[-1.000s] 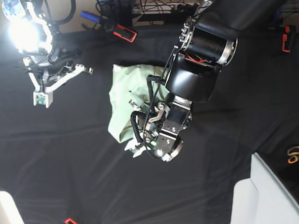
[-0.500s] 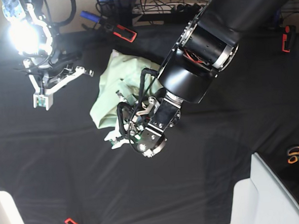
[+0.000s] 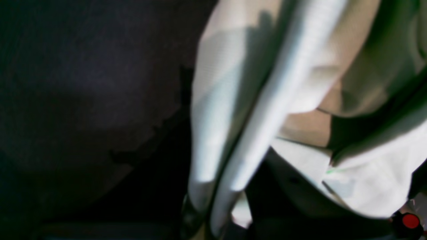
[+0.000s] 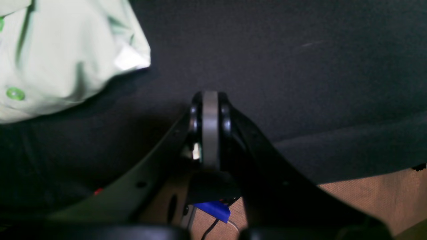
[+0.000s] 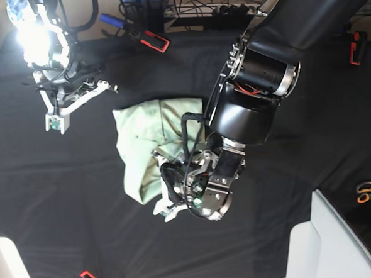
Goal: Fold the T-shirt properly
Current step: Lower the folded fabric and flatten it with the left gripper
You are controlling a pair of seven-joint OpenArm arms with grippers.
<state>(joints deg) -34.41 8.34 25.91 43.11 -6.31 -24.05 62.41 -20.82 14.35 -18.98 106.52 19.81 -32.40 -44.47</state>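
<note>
The T-shirt (image 5: 141, 138) lies bunched in a pale mint-green heap on the black cloth, left of centre in the base view. My left gripper (image 5: 166, 211) is at the heap's near edge, shut on a fold of the T-shirt. In the left wrist view the blurred fabric (image 3: 267, 100) fills the right half of the frame right up against the camera. My right gripper (image 5: 54, 124) hovers to the upper left, apart from the shirt and shut with nothing in it. The right wrist view shows its closed fingertips (image 4: 210, 100) and a buttoned part of the shirt (image 4: 66, 50) at the upper left.
Black cloth (image 5: 312, 144) covers the table. Orange-handled scissors (image 5: 365, 191) lie at the right edge. A pale grey bin (image 5: 330, 243) stands at the bottom right. A red and black clamp (image 5: 156, 41) grips the far edge, another (image 5: 87, 275) the near edge.
My left gripper swung left with the shirt, then drew back toward the near edge. The heap has spread wider and flatter along its far side. The right arm has barely moved.
</note>
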